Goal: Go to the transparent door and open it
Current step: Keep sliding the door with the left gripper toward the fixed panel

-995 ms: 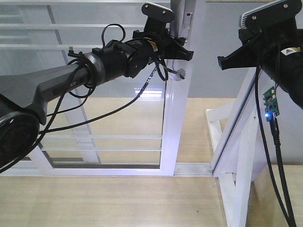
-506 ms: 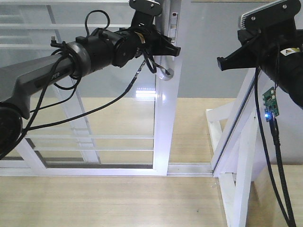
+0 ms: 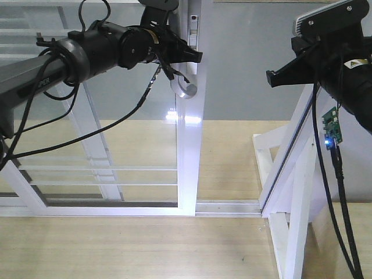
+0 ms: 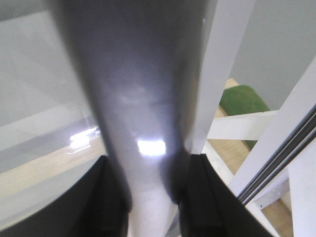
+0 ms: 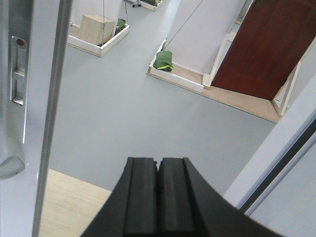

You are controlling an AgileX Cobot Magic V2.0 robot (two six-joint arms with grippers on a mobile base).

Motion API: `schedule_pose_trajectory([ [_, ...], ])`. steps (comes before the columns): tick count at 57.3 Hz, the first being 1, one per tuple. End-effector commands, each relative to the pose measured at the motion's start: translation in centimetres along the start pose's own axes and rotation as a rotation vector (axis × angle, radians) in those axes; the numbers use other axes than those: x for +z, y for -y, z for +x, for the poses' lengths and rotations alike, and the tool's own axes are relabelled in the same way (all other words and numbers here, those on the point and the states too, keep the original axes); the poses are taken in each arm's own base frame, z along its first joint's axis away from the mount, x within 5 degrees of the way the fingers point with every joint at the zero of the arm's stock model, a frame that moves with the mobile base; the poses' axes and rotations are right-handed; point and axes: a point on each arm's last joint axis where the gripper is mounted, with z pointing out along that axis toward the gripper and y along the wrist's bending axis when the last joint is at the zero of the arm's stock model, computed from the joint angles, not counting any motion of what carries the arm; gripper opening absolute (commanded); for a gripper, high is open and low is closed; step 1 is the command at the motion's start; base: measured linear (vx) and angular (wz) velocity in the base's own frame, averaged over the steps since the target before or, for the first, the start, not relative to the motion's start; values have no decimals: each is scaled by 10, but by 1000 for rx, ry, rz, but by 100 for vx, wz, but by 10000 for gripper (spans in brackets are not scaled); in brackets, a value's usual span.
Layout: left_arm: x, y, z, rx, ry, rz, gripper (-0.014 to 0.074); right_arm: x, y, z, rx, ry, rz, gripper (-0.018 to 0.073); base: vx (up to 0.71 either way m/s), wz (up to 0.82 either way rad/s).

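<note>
The transparent door (image 3: pixel 188 151) is a glass panel in a white frame with thin white bars; it stands left of centre in the front view. Its curved grey handle (image 3: pixel 185 88) sits high on the right stile. My left gripper (image 3: pixel 190 58) is shut on that handle. In the left wrist view the blurred grey handle (image 4: pixel 143 118) fills the space between the black fingers (image 4: pixel 111 197) of the left gripper (image 4: pixel 153 197). My right gripper (image 3: pixel 274 77) hangs shut and holds nothing, right of the door. The right wrist view shows the right gripper (image 5: pixel 158 165), the door's lock plate (image 5: pixel 18 69) and the handle's end (image 5: pixel 10 167).
A white door-frame post with braces (image 3: pixel 290 180) stands at the right, and the floor track (image 3: pixel 232 206) runs between it and the door. Beyond the gap lies grey floor. A red-brown door (image 5: pixel 266 44), a green bundle (image 5: pixel 163 60) and a box (image 5: pixel 96 27) stand farther off.
My left arm has moved left with the handle in its grip. The door slid left with it, widening the gap to the frame post. The right arm has not moved.
</note>
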Motion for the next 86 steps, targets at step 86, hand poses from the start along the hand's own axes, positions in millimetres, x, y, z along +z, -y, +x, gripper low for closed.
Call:
schedule_pose_trajectory([
  [86,-156,-173,-93,76,334,-449,0,-7,10,-18,20,79,46,-2,0,1],
])
